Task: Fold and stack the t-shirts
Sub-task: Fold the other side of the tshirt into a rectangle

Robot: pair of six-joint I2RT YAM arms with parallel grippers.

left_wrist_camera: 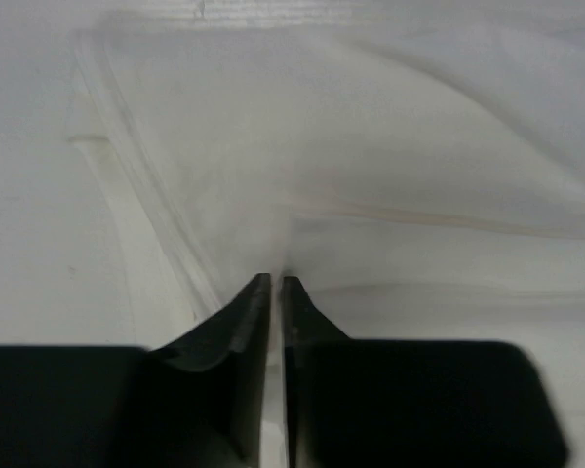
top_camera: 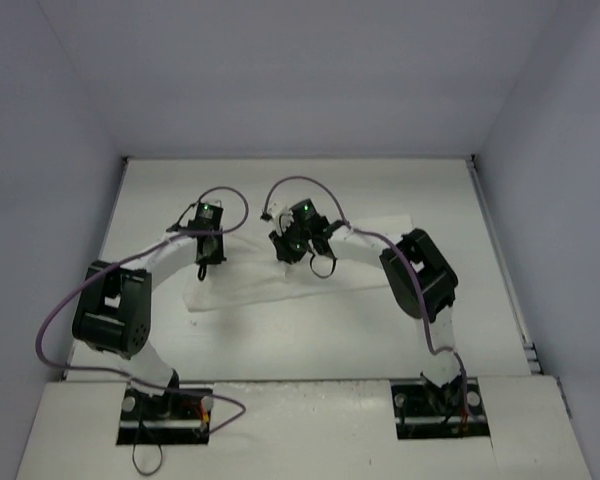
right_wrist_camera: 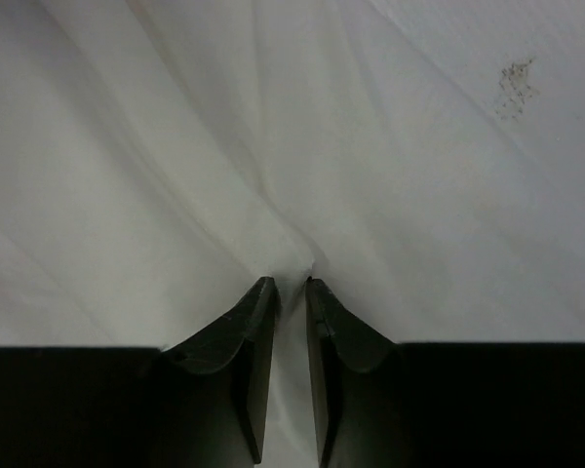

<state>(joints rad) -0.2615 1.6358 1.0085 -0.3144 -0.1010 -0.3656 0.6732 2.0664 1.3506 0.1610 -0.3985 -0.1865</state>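
Where the t-shirt is lying: the t-shirt (top_camera: pixel 270 288) is resting as a flat, pale band across the middle of the surface (top_camera: pixel 310 190), between the two arms. Its plain white face is showing and no red print is in sight.
Fold state: it is looking partly folded. The left wrist view is showing several cloth edges running side by side along the left of the t-shirt (left_wrist_camera: pixel 370 146), which is reading as layers laid over one another.
Left gripper: the left gripper (top_camera: pixel 204 268) (left_wrist_camera: pixel 276 283) is sitting low on the left part of the band, its jaws drawn together on a thin ridge of cloth.
Right gripper: the right gripper (top_camera: pixel 298 262) (right_wrist_camera: pixel 291 285) is working nearer the band's middle, its jaws nipping a pucker of cloth in the narrow gap between them, with creases running in toward the tips.
Done so far: judging by the narrow shape and the layered edges, at least one fold is appearing complete.
In hand: both arms are seeming to be handling the same edge for a further fold or a release.
Left to do: the band is probably needing more folding into a compact packet.
Stack: no second shirt or pile is showing in any view, so stacking is appearing not yet begun.
Other detail: a dark speckled mark (right_wrist_camera: pixel 512 88) is showing in the right wrist view; whether it is lying on the cloth or on the surface cannot be told.
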